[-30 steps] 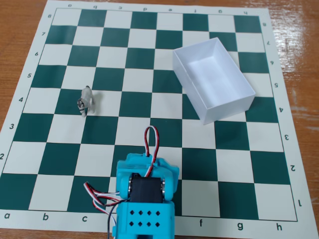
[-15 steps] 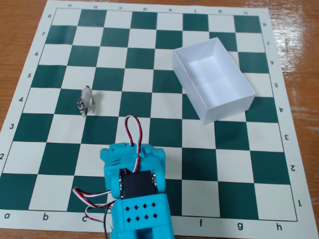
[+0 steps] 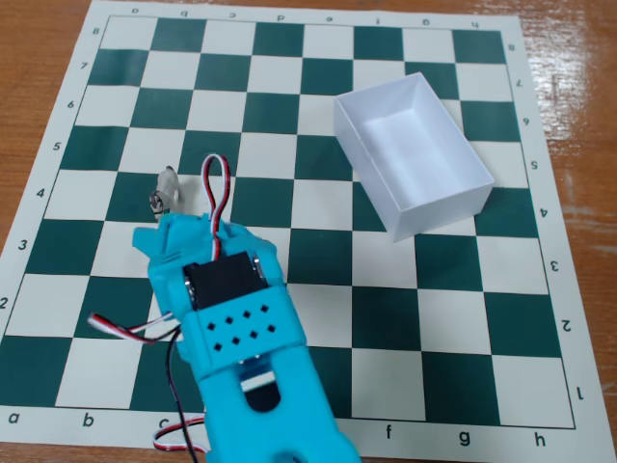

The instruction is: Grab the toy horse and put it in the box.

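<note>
The toy horse (image 3: 166,189) is a tiny pale grey figurine standing on the chessboard left of centre, on the border of a white and a green square. My blue gripper (image 3: 177,218) reaches in from the bottom edge and its tip is right in front of the horse, touching or nearly touching it. The fingers are hidden under the wrist and servo housing; the jaws are part open, but I cannot tell whether they hold the horse. The box (image 3: 440,214) is white and shallow, lies turned at an angle on the right upper part of the board, and is empty.
The green and white chessboard mat (image 3: 318,318) covers a wooden table (image 3: 578,58). Red, white and black cables (image 3: 125,328) loop out from the arm's left side and over the wrist.
</note>
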Controlling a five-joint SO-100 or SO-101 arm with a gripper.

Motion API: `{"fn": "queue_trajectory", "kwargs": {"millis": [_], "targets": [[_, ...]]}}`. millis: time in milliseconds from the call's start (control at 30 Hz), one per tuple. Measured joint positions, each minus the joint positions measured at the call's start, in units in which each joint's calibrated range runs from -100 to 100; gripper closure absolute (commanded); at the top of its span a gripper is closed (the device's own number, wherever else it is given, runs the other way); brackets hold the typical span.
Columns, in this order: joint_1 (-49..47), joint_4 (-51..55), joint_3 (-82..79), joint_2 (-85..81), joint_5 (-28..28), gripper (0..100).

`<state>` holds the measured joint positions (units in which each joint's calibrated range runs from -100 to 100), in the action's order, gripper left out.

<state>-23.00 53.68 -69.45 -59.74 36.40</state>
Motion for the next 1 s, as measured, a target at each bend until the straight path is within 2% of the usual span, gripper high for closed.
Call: {"fn": "queue_trajectory", "kwargs": {"millis": [267, 567, 1000], "targets": [[0.00, -0.35, 12.60, 19.57, -3.54, 67], [-1.19, 5.78, 29.65, 38.47, -3.59, 67], [-1.19, 7.71, 52.67, 61.02, -3.59, 67]]}}
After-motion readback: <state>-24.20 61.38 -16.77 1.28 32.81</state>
